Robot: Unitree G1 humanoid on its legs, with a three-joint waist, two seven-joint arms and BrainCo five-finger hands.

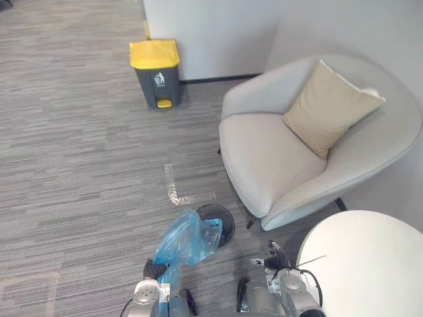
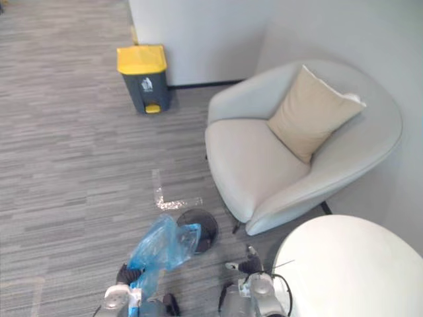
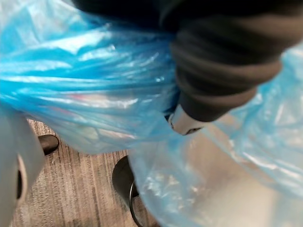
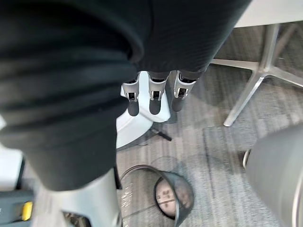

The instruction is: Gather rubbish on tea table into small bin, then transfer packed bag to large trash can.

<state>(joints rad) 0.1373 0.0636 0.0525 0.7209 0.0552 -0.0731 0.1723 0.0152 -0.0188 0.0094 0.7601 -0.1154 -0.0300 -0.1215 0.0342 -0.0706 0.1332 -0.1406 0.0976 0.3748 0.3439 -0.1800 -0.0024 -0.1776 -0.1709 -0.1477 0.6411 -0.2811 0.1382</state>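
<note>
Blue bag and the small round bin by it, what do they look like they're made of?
The blue bag looks like thin plastic film: glossy, crinkled, translucent. The small bin seems dark wire mesh, likely metal: the floor shows through its wall.

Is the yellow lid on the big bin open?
No, the yellow lid lies flat and shut on top of the grey bin.

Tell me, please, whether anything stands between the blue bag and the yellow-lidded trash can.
Nothing visible does: open carpet runs from the blue bag, by the left hand, to the yellow-lidded trash can. The armchair sits off to the right.
</note>
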